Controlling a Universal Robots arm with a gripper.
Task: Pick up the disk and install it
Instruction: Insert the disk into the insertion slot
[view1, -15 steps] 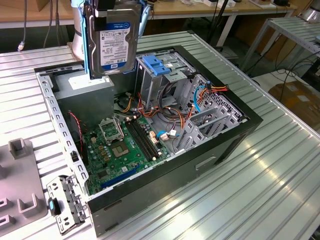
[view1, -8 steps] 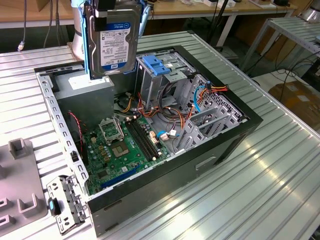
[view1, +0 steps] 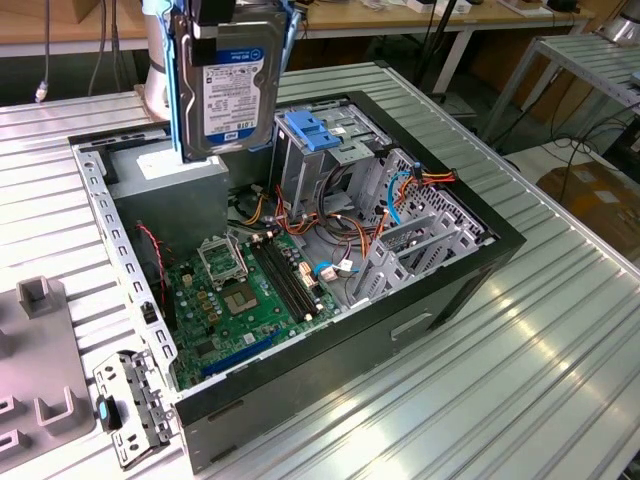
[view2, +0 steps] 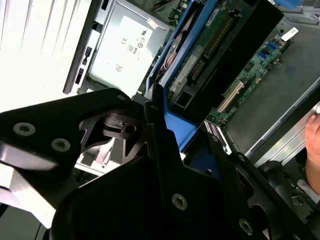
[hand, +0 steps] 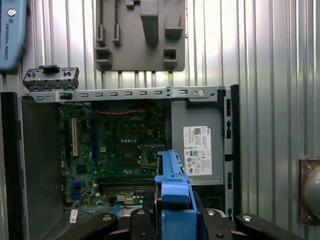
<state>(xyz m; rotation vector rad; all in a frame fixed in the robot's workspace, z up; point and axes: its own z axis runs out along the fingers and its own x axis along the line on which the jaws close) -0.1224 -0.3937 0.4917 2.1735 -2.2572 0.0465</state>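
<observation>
The disk (view1: 232, 85) hangs upright above the back left corner of the open computer case (view1: 430, 290). Its white label faces the exterior view and blue carrier rails run down both sides. My gripper (view1: 238, 18) is shut on its upper end. In the first wrist view the blue carrier of the disk (hand: 172, 187) sticks out between the black fingers (hand: 145, 220), over the motherboard. The second wrist view shows the disk (view2: 200, 55) edge-on, its blue rail clamped by the fingers (view2: 160, 150).
Inside the case are a grey power supply with a white sticker (view1: 170, 175), a green motherboard (view1: 250, 290), and a metal drive cage topped by a blue bracket (view1: 312, 135). A grey fixture plate (view1: 30, 370) and a loose metal panel (view1: 125, 405) lie beside it.
</observation>
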